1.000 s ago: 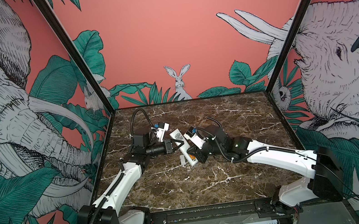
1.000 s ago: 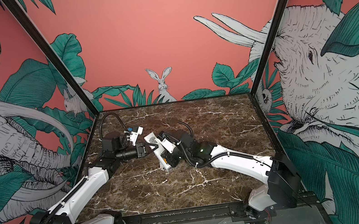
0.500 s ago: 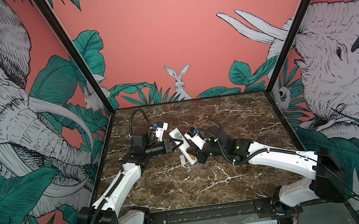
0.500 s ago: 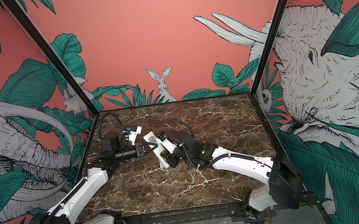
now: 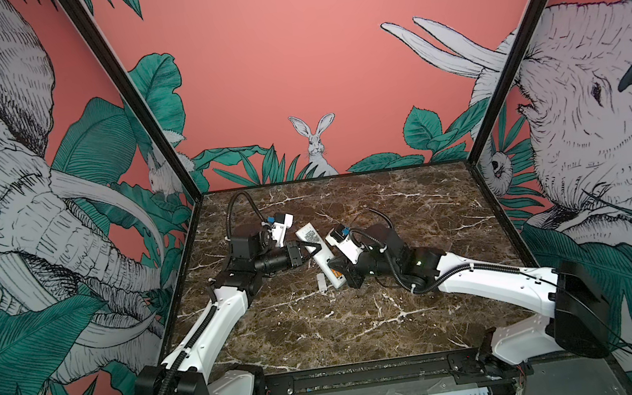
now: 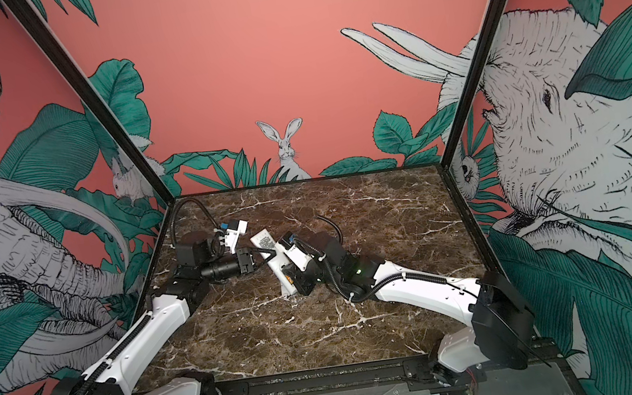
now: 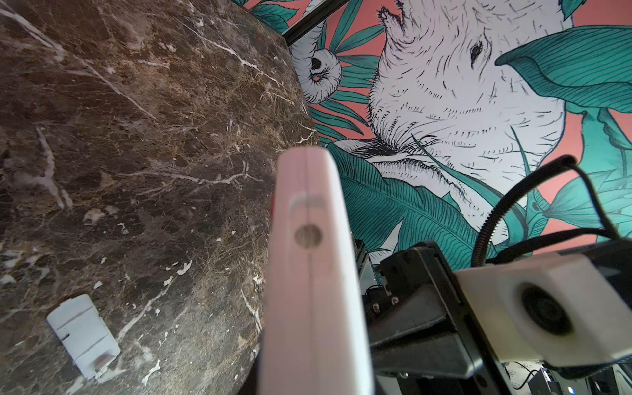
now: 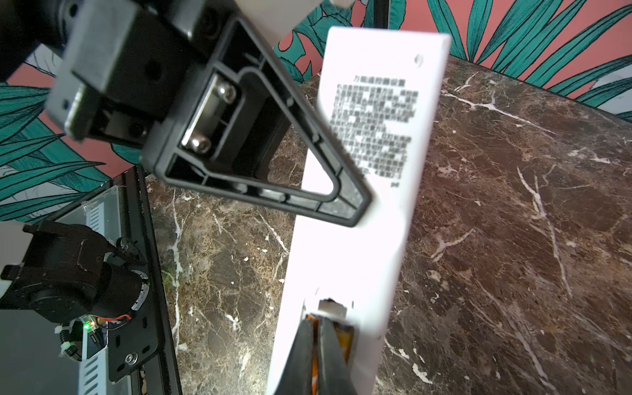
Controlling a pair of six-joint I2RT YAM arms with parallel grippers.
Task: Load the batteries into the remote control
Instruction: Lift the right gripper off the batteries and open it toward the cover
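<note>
The left arm (image 5: 215,326) rises from the tabletop's front left corner toward its middle with the wrist level. The left gripper (image 5: 315,247) is clamped across the remote control (image 5: 306,235), with one finger (image 8: 342,201) flat on its back. The right arm (image 5: 485,279) reaches in raised from the front right corner. The right gripper (image 8: 317,326) has its jaws pressed together, and its tips sit at the remote's end nearest the front edge.

Jaws together against remote control (image 8: 383,246)
</note>
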